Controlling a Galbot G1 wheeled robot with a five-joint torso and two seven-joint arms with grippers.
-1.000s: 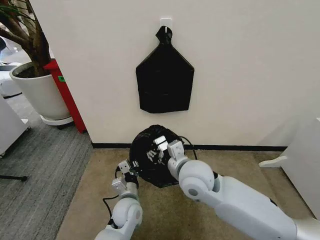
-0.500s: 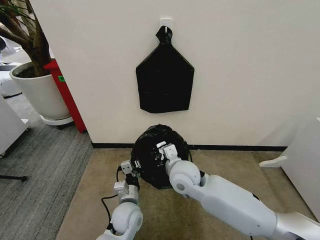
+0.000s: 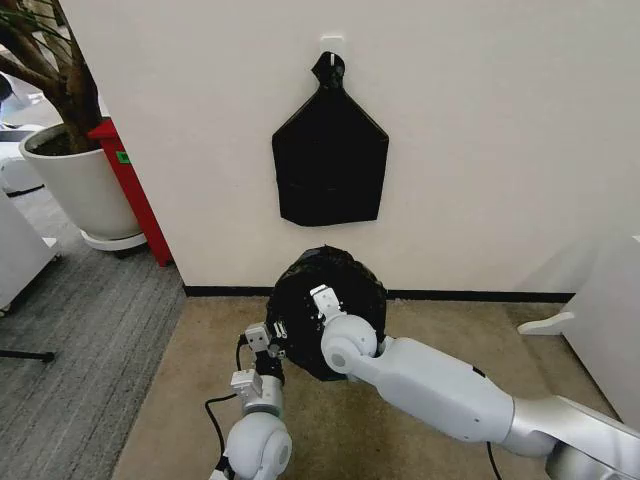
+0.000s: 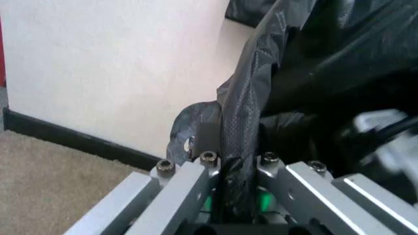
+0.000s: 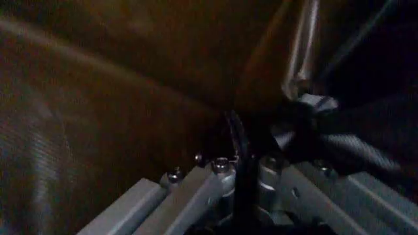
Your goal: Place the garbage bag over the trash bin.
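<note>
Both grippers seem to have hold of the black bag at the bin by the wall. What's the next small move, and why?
Probably draw the two grips apart and ease them down. The left gripper has its jaws shut on a fold of the garbage bag, and the right gripper pinches film deep inside it. The bag is held open, mouth up, by the wall, hiding the trash bin, so its mouth likely needs spreading wider.

floor [image 3: 420, 340]: tan carpet | on it: garbage bag [image 3: 345, 275]

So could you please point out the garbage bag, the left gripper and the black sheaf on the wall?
garbage bag [image 3: 345, 268]: head view, top film.
left gripper [image 3: 272, 338]: head view, between fingertips.
black sheaf [image 3: 330, 170]: head view, flat middle.
</note>
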